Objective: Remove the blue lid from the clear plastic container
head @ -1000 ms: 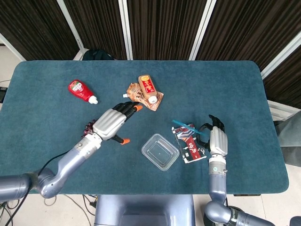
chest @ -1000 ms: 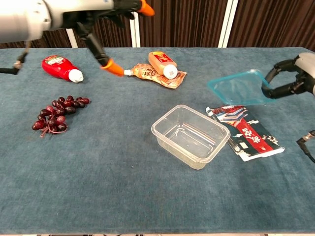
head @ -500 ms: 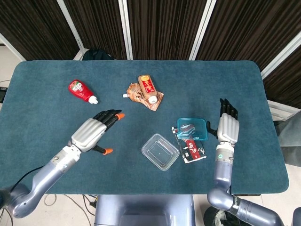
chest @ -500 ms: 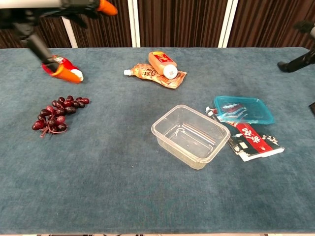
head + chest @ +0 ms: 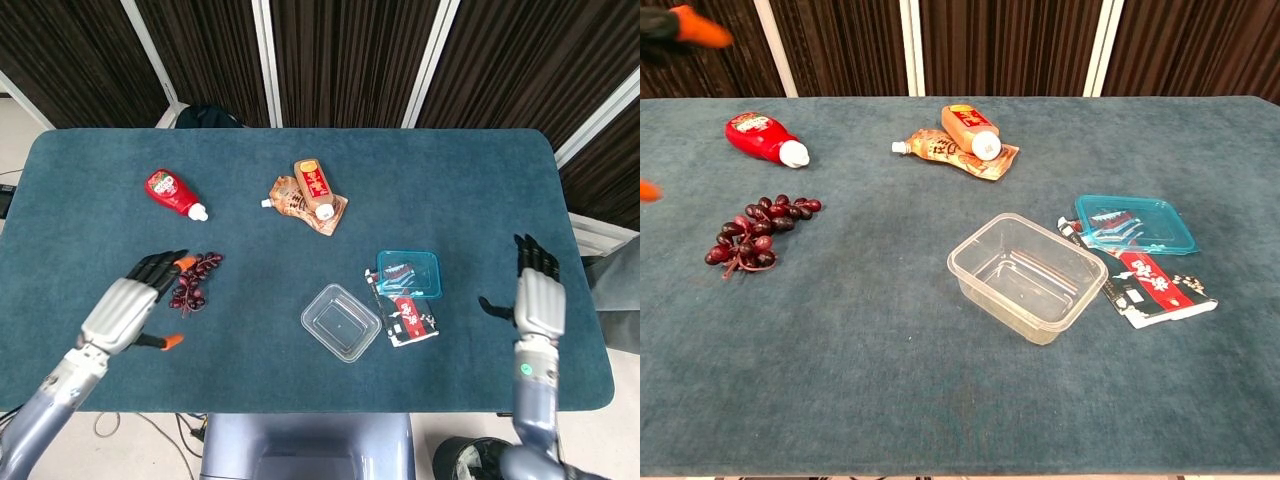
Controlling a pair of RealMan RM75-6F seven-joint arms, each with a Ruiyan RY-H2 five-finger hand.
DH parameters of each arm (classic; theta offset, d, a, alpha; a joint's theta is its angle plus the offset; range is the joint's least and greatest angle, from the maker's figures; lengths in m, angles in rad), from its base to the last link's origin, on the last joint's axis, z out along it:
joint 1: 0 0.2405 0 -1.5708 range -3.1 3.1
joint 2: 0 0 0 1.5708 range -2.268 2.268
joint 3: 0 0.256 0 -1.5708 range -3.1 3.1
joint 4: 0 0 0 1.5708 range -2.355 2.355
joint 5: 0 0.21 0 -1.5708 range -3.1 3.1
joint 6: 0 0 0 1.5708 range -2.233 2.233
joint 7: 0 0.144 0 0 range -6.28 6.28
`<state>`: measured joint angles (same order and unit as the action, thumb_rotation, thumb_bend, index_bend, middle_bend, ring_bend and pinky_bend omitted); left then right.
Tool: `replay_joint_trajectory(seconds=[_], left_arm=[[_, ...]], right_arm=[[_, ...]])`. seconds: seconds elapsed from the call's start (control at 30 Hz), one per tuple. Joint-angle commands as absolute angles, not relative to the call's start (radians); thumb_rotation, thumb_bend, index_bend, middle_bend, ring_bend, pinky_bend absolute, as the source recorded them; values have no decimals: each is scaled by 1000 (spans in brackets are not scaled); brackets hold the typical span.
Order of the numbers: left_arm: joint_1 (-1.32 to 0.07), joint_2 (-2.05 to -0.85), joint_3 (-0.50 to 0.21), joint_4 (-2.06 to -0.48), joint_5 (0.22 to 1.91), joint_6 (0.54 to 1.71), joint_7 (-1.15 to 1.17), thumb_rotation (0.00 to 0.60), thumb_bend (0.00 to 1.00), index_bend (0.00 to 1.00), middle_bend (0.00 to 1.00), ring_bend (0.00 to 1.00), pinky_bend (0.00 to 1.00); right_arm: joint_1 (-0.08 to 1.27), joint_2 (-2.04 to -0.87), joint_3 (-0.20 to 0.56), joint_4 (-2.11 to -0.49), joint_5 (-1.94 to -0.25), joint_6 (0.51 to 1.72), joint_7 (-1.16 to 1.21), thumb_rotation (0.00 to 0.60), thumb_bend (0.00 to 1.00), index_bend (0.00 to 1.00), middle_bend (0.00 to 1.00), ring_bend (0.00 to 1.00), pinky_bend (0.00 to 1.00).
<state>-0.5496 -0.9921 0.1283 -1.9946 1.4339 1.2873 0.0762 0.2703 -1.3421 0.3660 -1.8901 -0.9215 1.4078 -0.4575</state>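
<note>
The blue lid (image 5: 408,272) already lies off the clear container (image 5: 340,321), just right of frame centre on a snack packet (image 5: 404,316), so keep your left hand (image 5: 127,309) and right hand (image 5: 538,298), both spread and empty, clear near the lower corners

On the worktop (image 5: 890,330) sit one clear container (image 5: 1027,275), one blue lid (image 5: 1137,224) and one printed packet (image 5: 1152,285). There are one red ketchup bottle (image 5: 764,137), one orange bottle (image 5: 971,130) on one brown pouch (image 5: 940,150), and one grape bunch (image 5: 755,230). Two hands show: left hand (image 5: 128,305) and right hand (image 5: 538,297).
</note>
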Motion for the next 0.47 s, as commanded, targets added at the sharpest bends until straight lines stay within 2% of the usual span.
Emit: replay_joint_trajectory(seconds=[0.03, 0.13, 0.23, 0.37, 0.47], left_arm=[[-454, -984, 189, -1971, 1469, 1374, 104, 600, 0, 0, 0, 0, 1], [-360, -1002, 225, -1916, 1514, 1477, 111, 600, 0, 0, 0, 0, 0], [-290, -1021, 247, -1840, 1553, 1554, 123, 600, 0, 0, 0, 0, 0], [-216, -1038, 258, -1762, 1584, 1633, 130, 600, 0, 0, 0, 0, 0], [-178, -1049, 255, -1711, 1577, 1662, 129, 600, 0, 0, 0, 0, 0]], right_arm=[[161, -1211, 243, -1928, -1078, 1395, -344, 600, 211, 0, 0, 0, 0], [95, -1103, 143, -1896, -1233, 1385, -240, 600, 195, 0, 0, 0, 0], [57, -1039, 80, -1840, -1364, 1402, -145, 600, 189, 0, 0, 0, 0], [35, -988, 43, -1740, -1512, 1464, -81, 600, 185, 0, 0, 0, 0], [28, -973, 21, -1687, -1562, 1476, 15, 600, 183, 0, 0, 0, 0]])
